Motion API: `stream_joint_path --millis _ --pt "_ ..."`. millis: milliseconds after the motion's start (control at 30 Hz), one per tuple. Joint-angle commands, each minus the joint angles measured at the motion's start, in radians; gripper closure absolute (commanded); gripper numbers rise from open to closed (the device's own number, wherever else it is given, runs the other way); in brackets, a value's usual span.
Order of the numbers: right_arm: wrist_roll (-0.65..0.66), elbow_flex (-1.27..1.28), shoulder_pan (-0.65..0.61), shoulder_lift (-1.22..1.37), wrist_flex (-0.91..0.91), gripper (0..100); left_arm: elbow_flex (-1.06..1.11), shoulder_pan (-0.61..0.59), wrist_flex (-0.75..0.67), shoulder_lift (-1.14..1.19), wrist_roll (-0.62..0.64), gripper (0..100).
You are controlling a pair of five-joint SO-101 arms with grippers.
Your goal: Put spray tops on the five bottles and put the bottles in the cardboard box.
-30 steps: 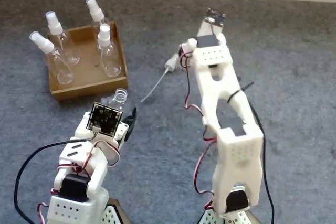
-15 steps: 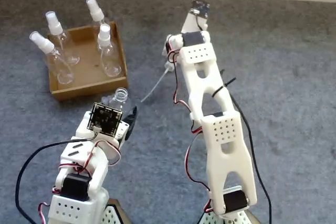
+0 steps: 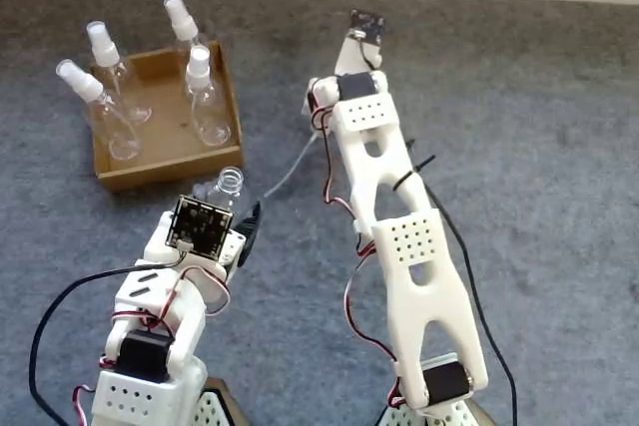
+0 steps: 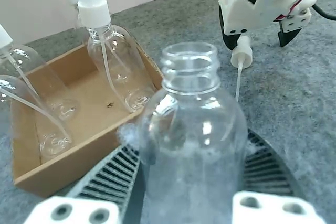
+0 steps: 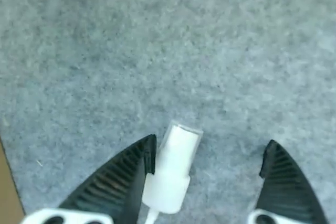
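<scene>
1. Nearest us, the left pincer (image 4: 189, 179) was clamped round the uncapped bottle (image 4: 191, 108), whose open neck stuck out past the fingers.
2. Beyond it, the spray top (image 5: 172, 174) lay on the grey counter (image 3: 559, 147) between the wide-spread fingers of the right pincer (image 5: 210, 148). Its head was against one finger and well apart from the other, and its thin tube (image 3: 290, 171) trailed back toward the bottle.
3. Farther off, the cardboard box (image 3: 165, 172) held four capped bottles (image 3: 205, 97), standing.
4. Since a second earlier, the right arm (image 3: 399, 207) had stretched out and swung toward the box, covering the top's head. The left arm (image 3: 160, 326) had kept still.
</scene>
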Motion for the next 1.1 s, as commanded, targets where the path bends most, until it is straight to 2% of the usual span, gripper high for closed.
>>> stream_joint_path --millis 0,300,567,833,1067 --pt "0.009 -0.076 -0.01 -0.016 0.061 70.3 -0.005 -0.012 -0.023 -0.015 0.005 90" --pt "0.015 -0.074 -0.039 -0.008 0.15 70.3 0.002 -0.01 -0.028 -0.015 0.003 90" --pt "0.021 -0.157 -0.036 -0.01 0.311 70.3 0.002 -0.01 -0.028 -0.015 0.003 90" --pt "0.328 -0.348 -0.036 -0.008 0.464 70.3 0.002 -0.01 -0.028 -0.015 0.003 90" --pt "0.364 -0.354 -0.039 -0.005 0.401 70.3 0.004 -0.01 -0.028 -0.015 0.003 90"
